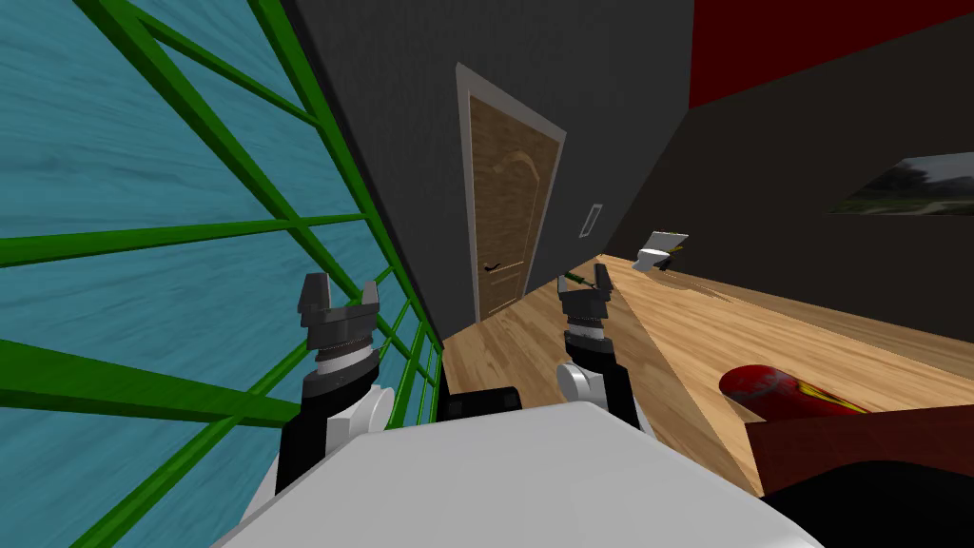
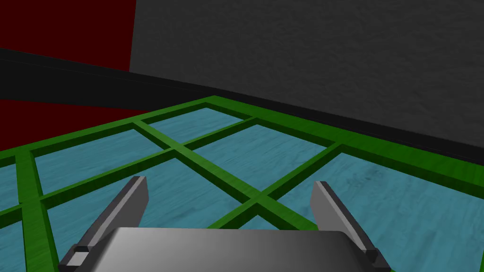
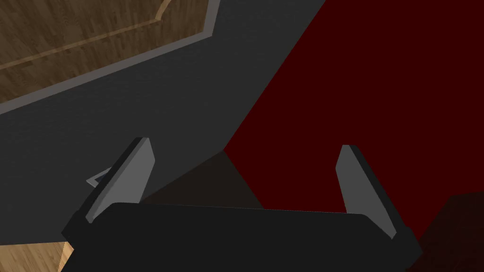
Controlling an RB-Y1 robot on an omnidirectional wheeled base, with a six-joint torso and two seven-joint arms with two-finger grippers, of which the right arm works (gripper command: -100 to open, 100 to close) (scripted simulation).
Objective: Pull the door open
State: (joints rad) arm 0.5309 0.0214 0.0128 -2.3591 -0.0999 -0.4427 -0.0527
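The brown door (image 1: 504, 219) stands tall and shut in the dark grey wall (image 1: 399, 114), far ahead, its dark handle (image 1: 493, 267) on its left side. The 2 tools are open, hold nothing and are well apart from it; the right tool (image 1: 585, 283) looks nearer than the left tool (image 1: 340, 295). Wooden floor (image 1: 590, 381) lies between.

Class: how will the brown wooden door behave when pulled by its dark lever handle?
The brown wooden panelled door looks a solid slab, so probably stiff and heavy. Its thin dark lever handle may slip from a grip.
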